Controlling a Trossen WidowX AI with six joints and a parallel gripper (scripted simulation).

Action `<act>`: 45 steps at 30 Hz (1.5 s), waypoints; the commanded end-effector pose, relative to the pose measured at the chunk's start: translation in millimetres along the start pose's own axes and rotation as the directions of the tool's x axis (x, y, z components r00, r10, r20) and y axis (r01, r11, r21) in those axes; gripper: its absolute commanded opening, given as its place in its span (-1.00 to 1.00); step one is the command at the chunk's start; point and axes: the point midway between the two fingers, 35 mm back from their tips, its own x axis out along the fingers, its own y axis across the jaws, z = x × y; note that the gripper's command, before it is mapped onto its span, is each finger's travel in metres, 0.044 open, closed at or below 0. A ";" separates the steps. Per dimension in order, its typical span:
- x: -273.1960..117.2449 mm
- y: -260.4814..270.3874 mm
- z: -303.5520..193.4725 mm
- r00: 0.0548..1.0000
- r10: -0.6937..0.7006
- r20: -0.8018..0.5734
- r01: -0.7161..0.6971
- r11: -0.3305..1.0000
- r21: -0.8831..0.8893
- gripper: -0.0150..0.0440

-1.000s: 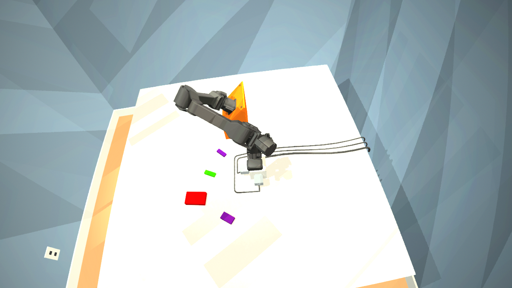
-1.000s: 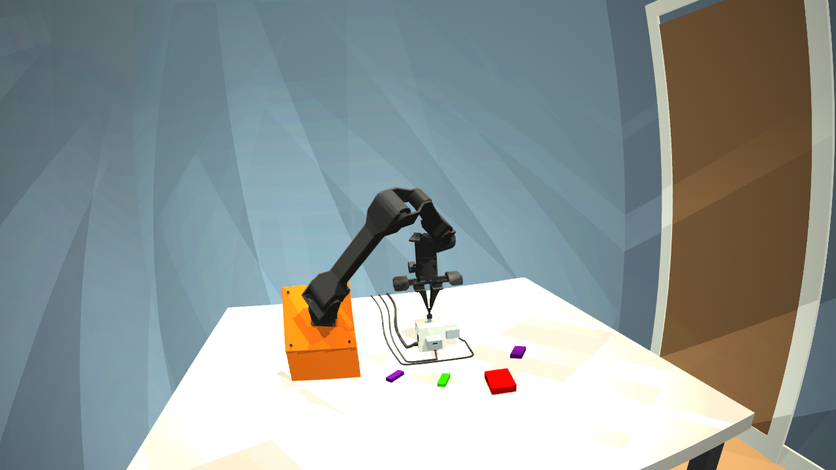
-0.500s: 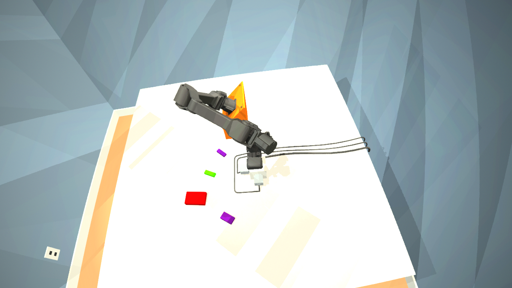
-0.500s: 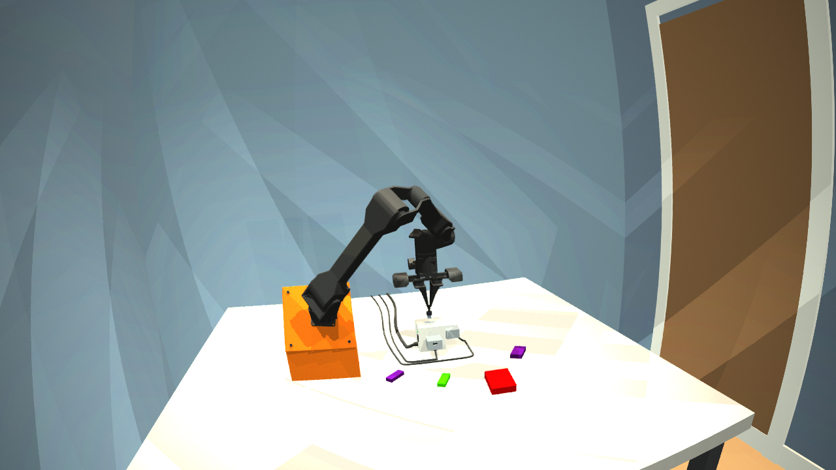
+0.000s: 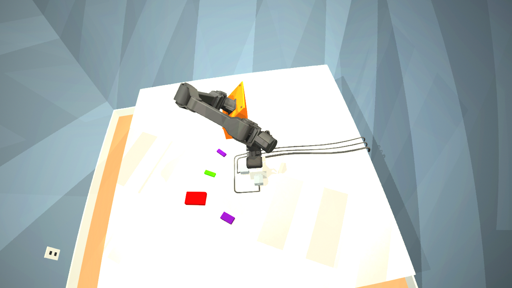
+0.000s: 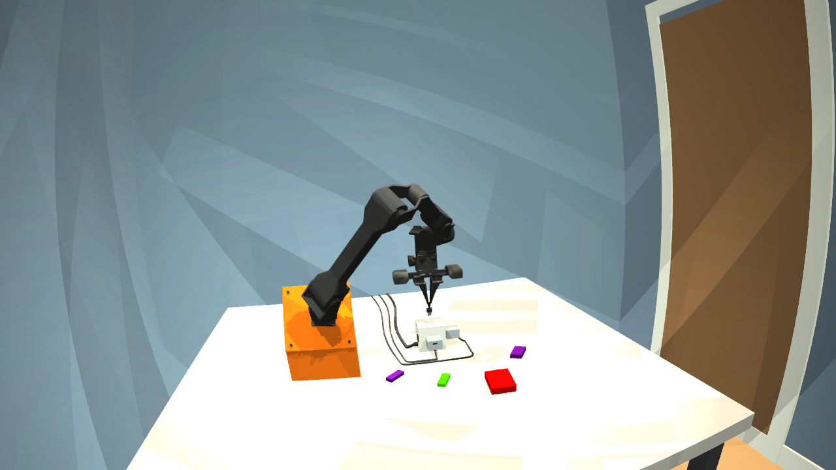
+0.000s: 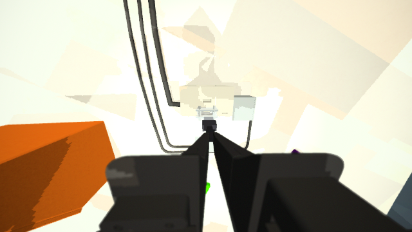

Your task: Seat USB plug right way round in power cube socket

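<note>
The white power cube (image 5: 253,173) (image 6: 424,330) (image 7: 190,96) stands on the table with its top socket (image 7: 206,113) in view of the wrist camera. My gripper (image 6: 429,305) (image 7: 210,136) points down above the cube and is shut on the small black USB plug (image 6: 429,310) (image 7: 209,124). The plug's silver metal end (image 7: 208,118) points down. It appears to be out of the socket, with a small gap above the cube's top in the exterior view. The top view hides the plug and fingertips behind the arm. Which way round the plug faces cannot be told.
Grey adapters (image 6: 434,343) (image 6: 452,331) (image 7: 244,108) sit on the cube's sides. Dark cables (image 5: 315,144) (image 6: 403,363) run around it. A red block (image 5: 195,198) (image 6: 500,380), a green block (image 5: 210,173) (image 6: 443,380) and two purple blocks (image 5: 221,152) (image 5: 227,217) lie nearby.
</note>
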 end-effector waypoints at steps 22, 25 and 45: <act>0.8 0.5 -0.2 1.000 0.002 -0.001 -0.001 0.848 0.530 -0.49; 0.8 0.5 -0.2 1.000 0.002 -0.001 -0.001 0.804 0.595 -0.49; 0.8 0.5 -0.2 1.000 0.002 -0.001 0.000 0.399 0.917 -0.49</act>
